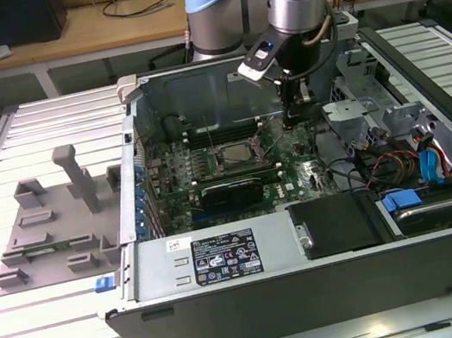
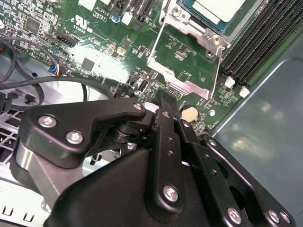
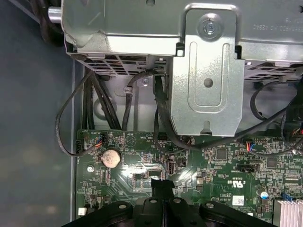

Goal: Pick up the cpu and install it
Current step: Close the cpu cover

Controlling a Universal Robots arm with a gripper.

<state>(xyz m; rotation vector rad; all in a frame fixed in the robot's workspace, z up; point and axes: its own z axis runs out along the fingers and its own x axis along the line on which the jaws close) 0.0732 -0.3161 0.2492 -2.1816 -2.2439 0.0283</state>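
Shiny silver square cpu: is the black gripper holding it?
No, the shiny silver cpu lies in the metal socket frame, apart from the black gripper.

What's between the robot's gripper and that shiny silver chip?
In the second wrist view, a shiny metal frame on the green circuit board sits between the gripper and the cpu.
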